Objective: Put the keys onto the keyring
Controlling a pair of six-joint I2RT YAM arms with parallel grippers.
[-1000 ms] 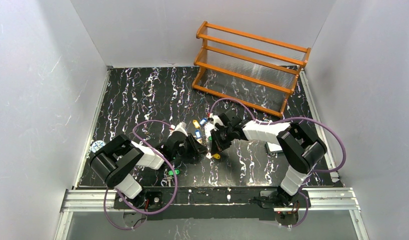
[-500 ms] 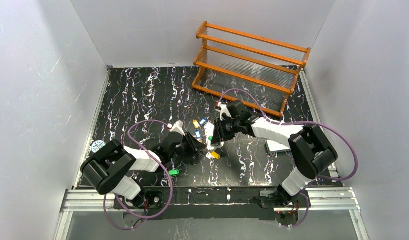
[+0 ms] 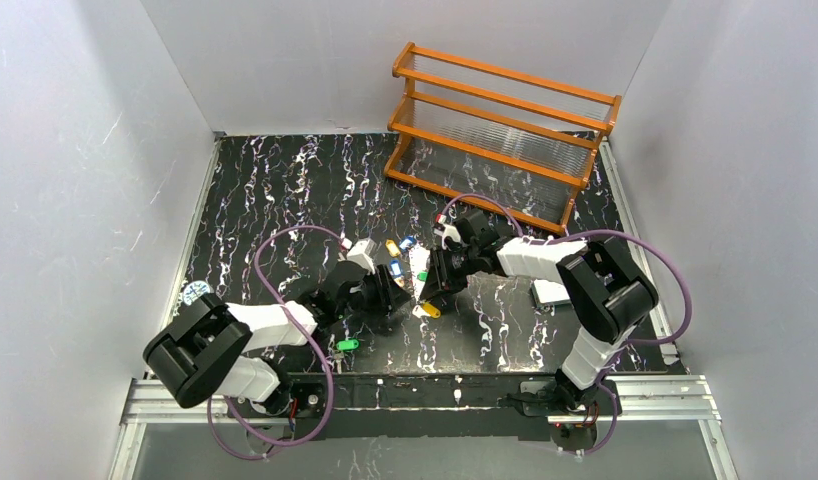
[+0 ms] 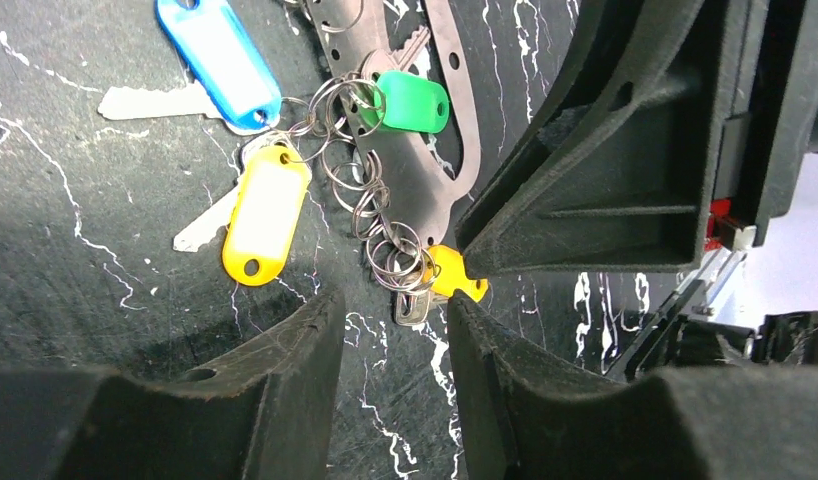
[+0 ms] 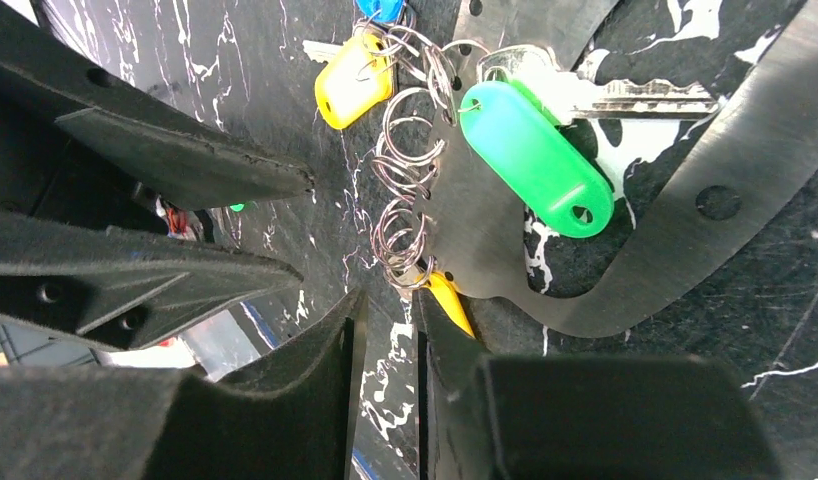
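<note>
The keyring [image 3: 418,266] is a pale flat metal loop in the middle of the mat, also in the left wrist view [image 4: 447,130] and the right wrist view [image 5: 685,240]. A chain of small split rings [image 4: 375,205] joins it to a green-tagged key [image 5: 535,150], a yellow-tagged key [image 4: 257,215] and a blue-tagged key [image 4: 220,60]. A small yellow key [image 4: 457,282] lies at the chain's end. My left gripper [image 4: 390,335] is open and empty, just short of that key. My right gripper [image 5: 385,325] faces it, narrowly open, one finger beside the yellow key [image 5: 447,300]. A loose green key [image 3: 347,344] lies nearer the bases.
An orange wooden rack [image 3: 505,130] stands at the back right. A small round blue-white can [image 3: 194,292] sits at the mat's left edge. A white flat object [image 3: 551,292] lies under the right arm. Grey walls enclose three sides.
Both arms have changed posture, the left arm swinging left at its base. Both grippers have stayed close together at the near end of the keyring. Nothing has been taken hold of.
</note>
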